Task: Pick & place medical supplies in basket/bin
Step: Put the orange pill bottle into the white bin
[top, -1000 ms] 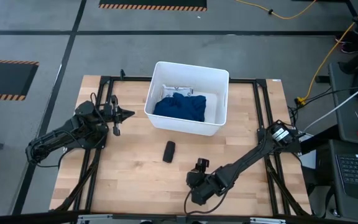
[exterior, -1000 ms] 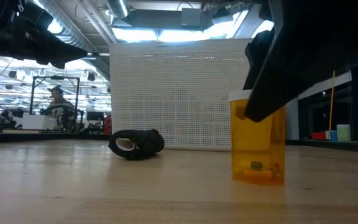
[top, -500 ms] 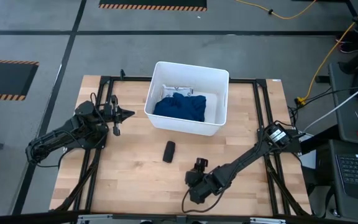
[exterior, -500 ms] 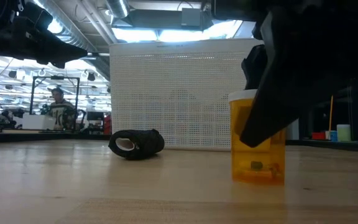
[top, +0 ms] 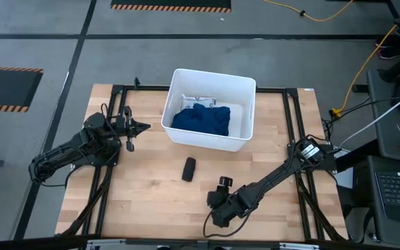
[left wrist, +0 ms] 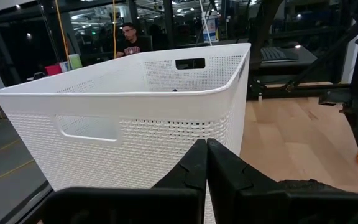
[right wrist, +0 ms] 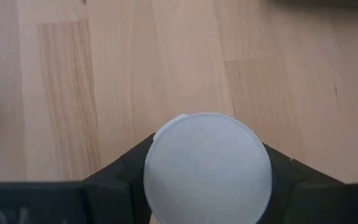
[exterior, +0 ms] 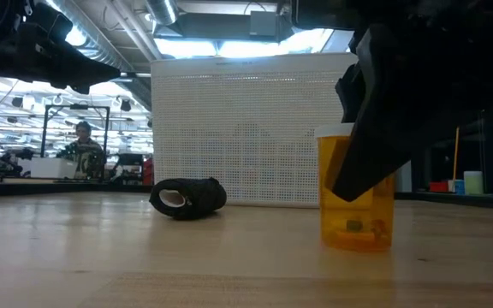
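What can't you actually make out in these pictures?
- Orange pill bottle: out of sight in the high view under the right gripper; in the low view the arm covers part of it.
- White cap: the right wrist view shows only its top, hiding the bottle below.
- White packet: mostly under the dark blue cloth in the white tub.

Bright, even overhead light; ceiling lamps glare in the low view.
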